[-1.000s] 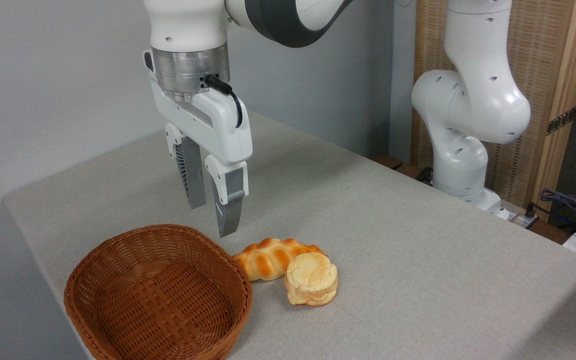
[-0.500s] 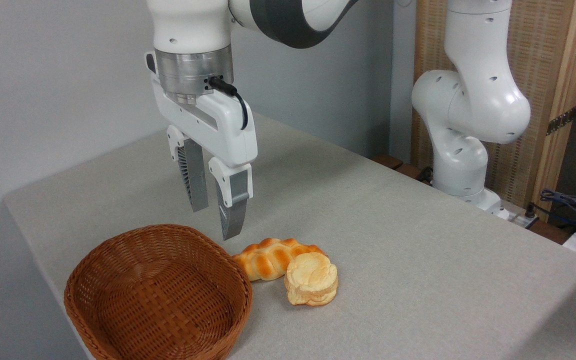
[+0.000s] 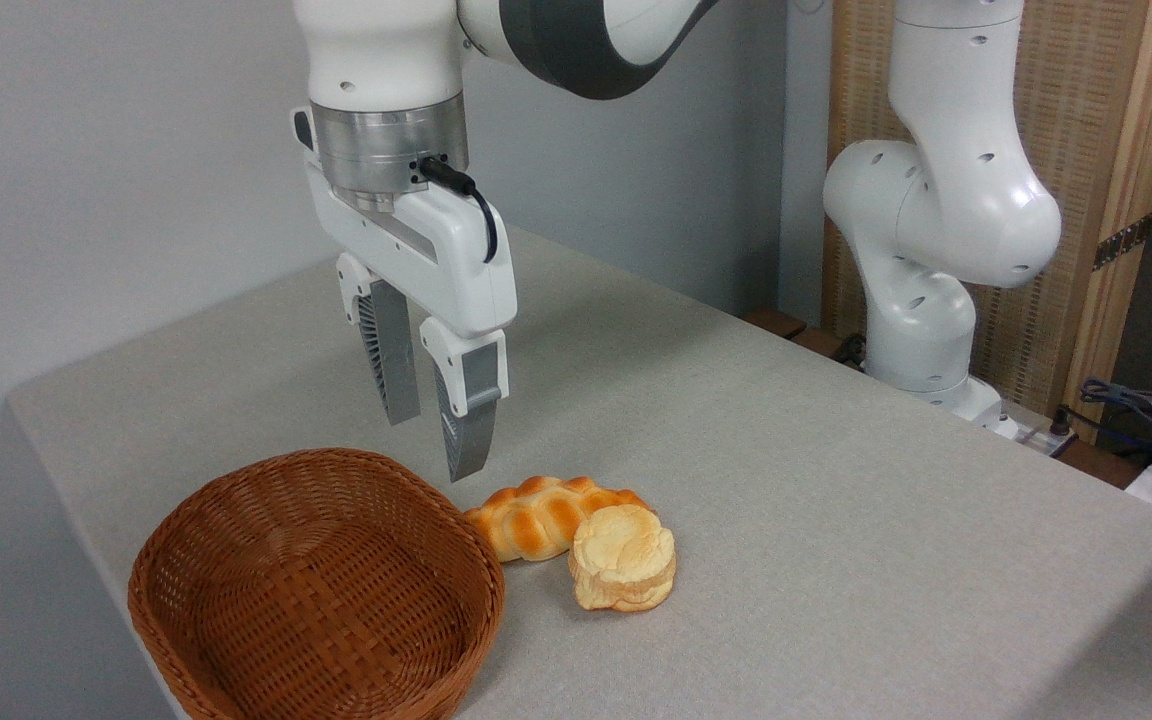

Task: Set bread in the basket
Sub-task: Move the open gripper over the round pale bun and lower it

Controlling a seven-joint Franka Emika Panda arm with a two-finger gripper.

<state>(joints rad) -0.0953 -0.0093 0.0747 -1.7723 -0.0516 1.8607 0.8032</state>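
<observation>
The bread [image 3: 623, 556], a small round pale-golden bun with a lumpy top, lies on the grey table to the right of the basket. The brown wicker basket [image 3: 236, 520] stands at the front left with nothing in it. My gripper [image 3: 431, 445] hangs open above the table, just behind the basket's far right rim and up to the left of the bun. Nothing is between its two grey fingers [image 3: 466, 420].
A longer orange-brown braided loaf [image 3: 536, 515] lies against the bun's left side, between it and the basket. The arm's white base [image 3: 926, 290] stands off the table's far right edge, with cables [image 3: 1136, 410] beside it. The table's left edge [image 3: 56, 470] runs close to the basket.
The gripper has shifted slightly right over the second. Its fingers stay open. Bun, loaf and basket have not moved.
</observation>
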